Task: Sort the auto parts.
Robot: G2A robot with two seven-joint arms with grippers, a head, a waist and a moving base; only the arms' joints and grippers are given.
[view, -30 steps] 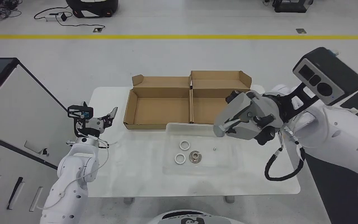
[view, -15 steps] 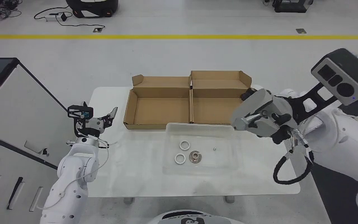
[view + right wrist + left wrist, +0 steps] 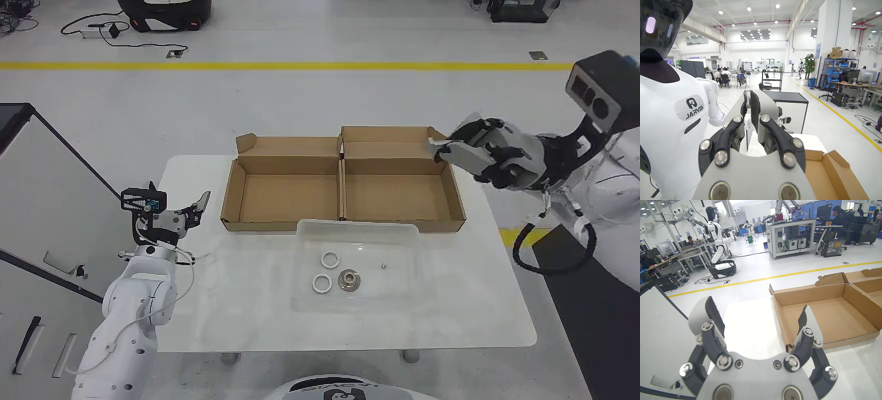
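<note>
Where the white worktop (image 3: 240, 290) ended on the left, the left pincer (image 3: 757, 303) hung just off its edge, jaws spread wide and nothing between them. Its wrist view showed the two ribbed fingers (image 3: 715, 315) well apart, with bare worktop beyond them.

To its right lay the left box (image 3: 283, 198), a shallow cardboard one with its flaps up. In front of both boxes sat a clear tray (image 3: 357, 227), its far rim at their near walls. In it lay a white ring (image 3: 327, 259) and a second ring (image 3: 322, 284) just nearer the robot. A round metal part (image 3: 349, 279) lay just beside the second ring. A small piece (image 3: 384, 266) lay apart to the right, too small to tell what it was.

The right box (image 3: 395, 197) stood wall to wall with the left one and was alike in build. Over its far right corner hung the right pincer (image 3: 749, 94), well apart from the tray. Its wrist view showed it closed on a bolt (image 3: 747, 98) — the threaded shank clamped between the ribbed pads (image 3: 755, 106). A corner of the right box showed beneath that pincer.
</note>
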